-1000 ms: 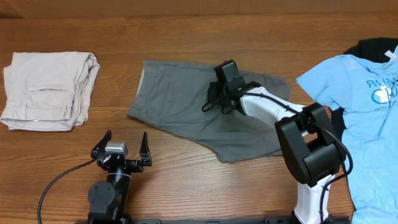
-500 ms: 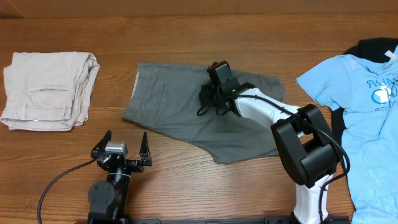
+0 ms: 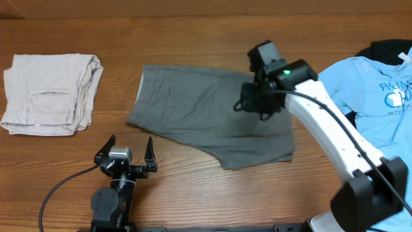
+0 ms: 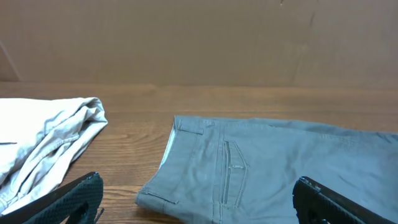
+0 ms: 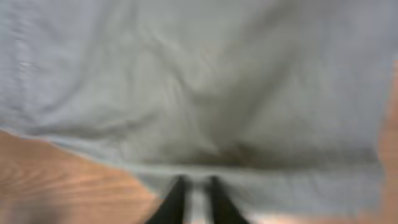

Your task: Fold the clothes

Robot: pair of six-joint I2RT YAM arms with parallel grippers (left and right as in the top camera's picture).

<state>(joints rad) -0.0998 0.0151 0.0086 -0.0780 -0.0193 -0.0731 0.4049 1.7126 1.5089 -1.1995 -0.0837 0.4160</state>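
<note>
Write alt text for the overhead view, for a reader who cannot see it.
Grey shorts lie spread across the middle of a table, with the right gripper above their right side. The left gripper sits open near the front edge; folded beige clothes lie far left, a blue T-shirt far right.

A robotics lab: two cabled robot arms (image 3: 328, 129) at a wooden table (image 3: 193, 26), plain brown wall (image 4: 199, 37).

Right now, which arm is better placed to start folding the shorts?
Right. The right gripper hangs over the shorts, with cloth filling its wrist view. The left gripper sits open, short of the cloth.
</note>
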